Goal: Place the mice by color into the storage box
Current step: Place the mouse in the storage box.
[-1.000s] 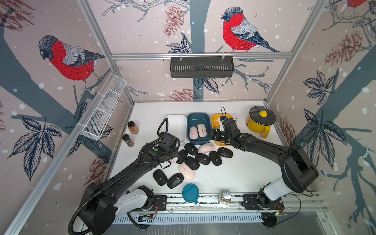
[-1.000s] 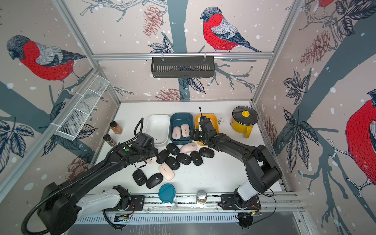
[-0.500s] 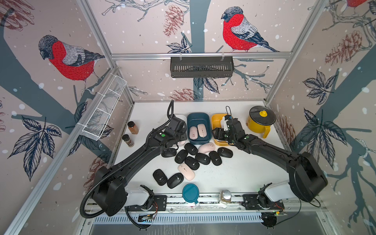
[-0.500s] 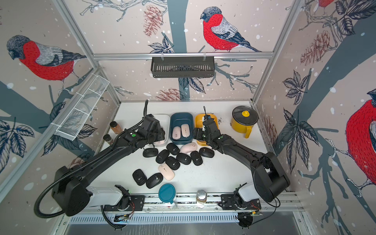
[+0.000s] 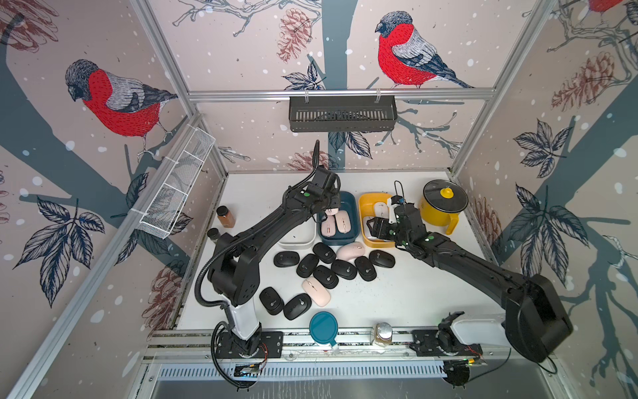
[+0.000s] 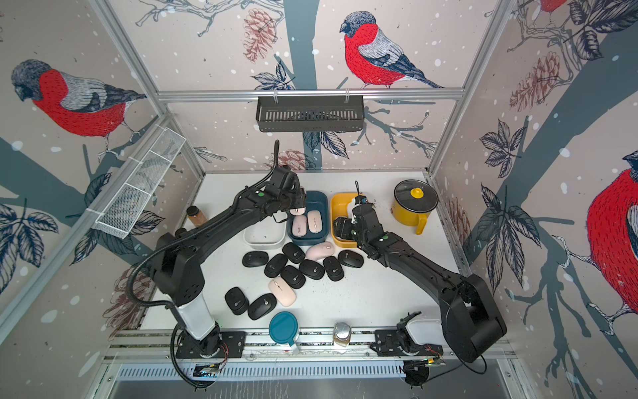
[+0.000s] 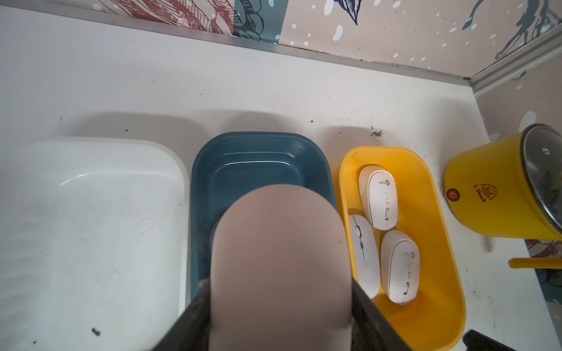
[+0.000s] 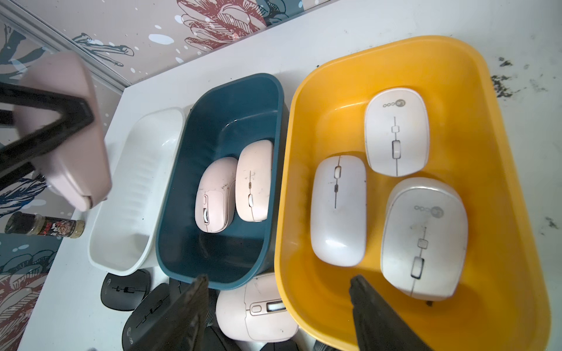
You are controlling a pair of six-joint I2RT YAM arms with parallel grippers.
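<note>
Mice [image 5: 343,269]: sorting by colour, seemingly about a third done.

- Showing three white mice [image 8: 337,209] lying in the yellow bin [image 8: 501,212], at right.
- Showing two pink mice [image 8: 216,194] lying in the blue bin [image 8: 213,258], in the middle.
- Leaving the white bin [image 8: 121,212], at left, empty.
- Hanging above the blue bin: left gripper [image 7: 281,310], clamped on a third pink mouse [image 7: 279,243], not yet released.
- Hovering over the near left corner of the yellow bin: right gripper [image 8: 278,282], jaws apart, carrying nothing.
- Waiting on the table [image 5: 414,293], just near of the bins: nine black mice [image 5: 307,265] and two loose pink mice [image 5: 350,250].
- Reading "Lecoo" on two of the white mice.
- Reading "L.Duck" under a duck emblem on the yellow pot [image 7: 483,193], far right.
- Showing print too blurred to read on the spice jar [image 8: 45,228].
</note>
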